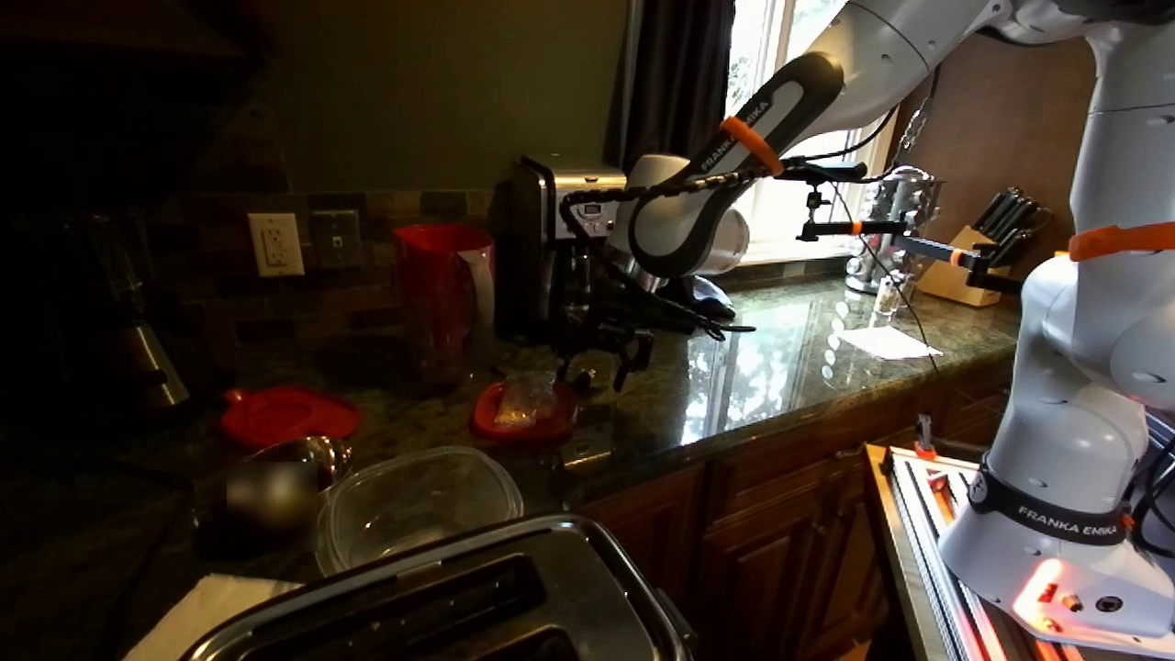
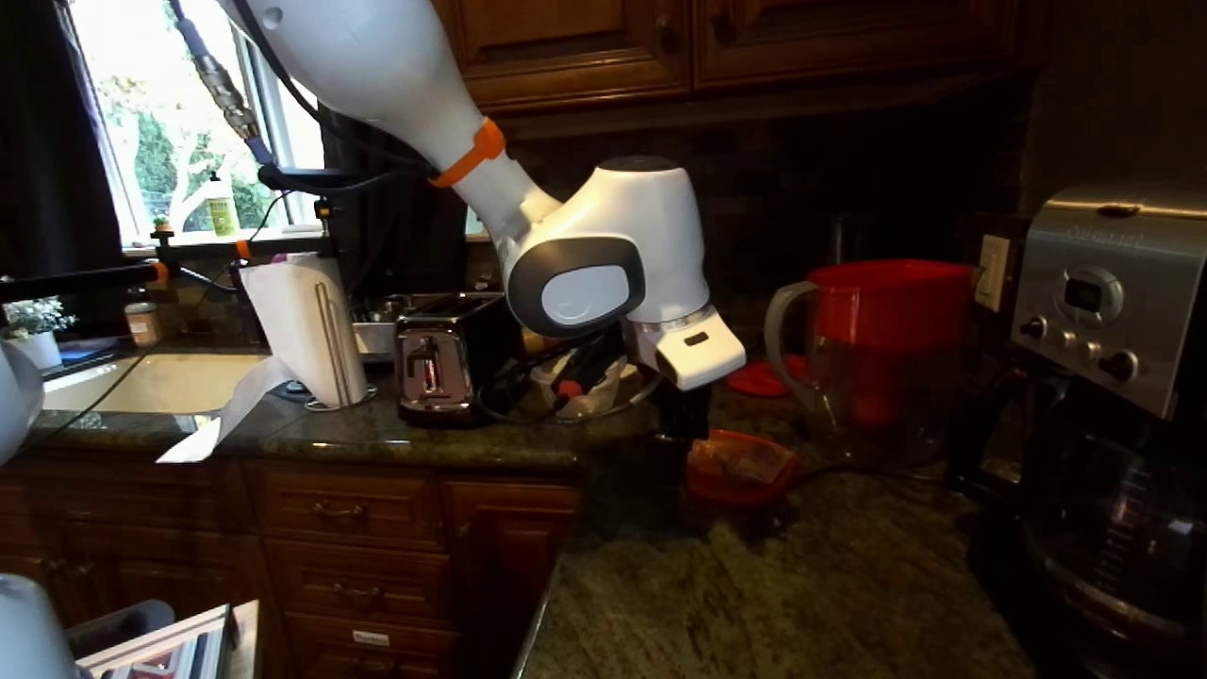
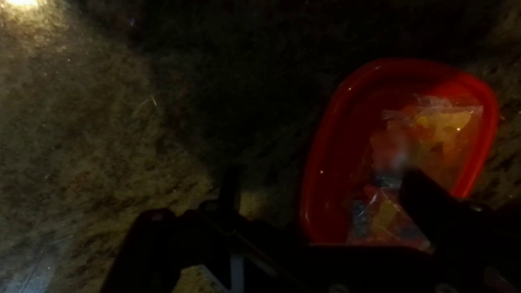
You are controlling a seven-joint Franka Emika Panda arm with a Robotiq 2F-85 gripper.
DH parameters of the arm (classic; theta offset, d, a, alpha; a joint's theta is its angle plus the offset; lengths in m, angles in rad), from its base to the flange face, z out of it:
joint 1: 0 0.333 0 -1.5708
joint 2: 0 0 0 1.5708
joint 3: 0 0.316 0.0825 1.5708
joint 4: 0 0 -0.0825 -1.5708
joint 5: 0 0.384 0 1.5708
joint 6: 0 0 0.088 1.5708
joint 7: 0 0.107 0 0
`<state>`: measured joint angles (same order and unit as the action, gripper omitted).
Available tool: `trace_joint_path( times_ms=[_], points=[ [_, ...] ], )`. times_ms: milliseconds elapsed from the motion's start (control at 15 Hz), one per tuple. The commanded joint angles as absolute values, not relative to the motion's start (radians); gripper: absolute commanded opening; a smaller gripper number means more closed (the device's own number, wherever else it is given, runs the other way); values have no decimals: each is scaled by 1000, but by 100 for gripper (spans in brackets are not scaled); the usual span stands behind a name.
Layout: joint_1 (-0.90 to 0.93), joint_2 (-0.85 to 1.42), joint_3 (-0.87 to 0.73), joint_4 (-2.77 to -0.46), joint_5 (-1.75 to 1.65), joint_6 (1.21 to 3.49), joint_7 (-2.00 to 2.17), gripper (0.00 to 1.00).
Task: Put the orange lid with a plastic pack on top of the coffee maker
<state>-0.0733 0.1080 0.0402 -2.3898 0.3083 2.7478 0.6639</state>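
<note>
The orange lid (image 1: 482,424) (image 2: 740,495) (image 3: 311,179) lies flat on the dark stone counter, and on it rests the plastic pack (image 1: 525,404) (image 2: 745,464) (image 3: 443,130), clear and crinkly. Just over the lid's edge, in both exterior views, is my gripper (image 1: 598,365) (image 2: 684,420) (image 3: 321,182), pointing down. Its jaws stand wide apart in the wrist view: one fingertip shows over bare counter, the other across the pack, holding nothing. How high the fingertips are is hard to tell in the dark. The coffee maker (image 1: 587,179) (image 2: 1113,259) stands upright against the wall, partly behind my arm in an exterior view.
A red-topped pitcher (image 1: 439,243) (image 2: 891,292) stands between the coffee maker and a redder lid (image 1: 289,418). A clear plastic container (image 1: 418,509) and a silver toaster (image 1: 610,588) (image 2: 443,354) occupy the counter farther along. A dark cord runs behind the lid.
</note>
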Motion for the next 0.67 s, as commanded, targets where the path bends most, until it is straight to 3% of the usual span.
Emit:
trace_joint_path(
  times_ms=[0, 600],
  points=[
    [-46, 107, 12, -2387, 315, 2745, 658, 100],
    [-46, 107, 12, -2380, 315, 2745, 658, 100]
  ],
)
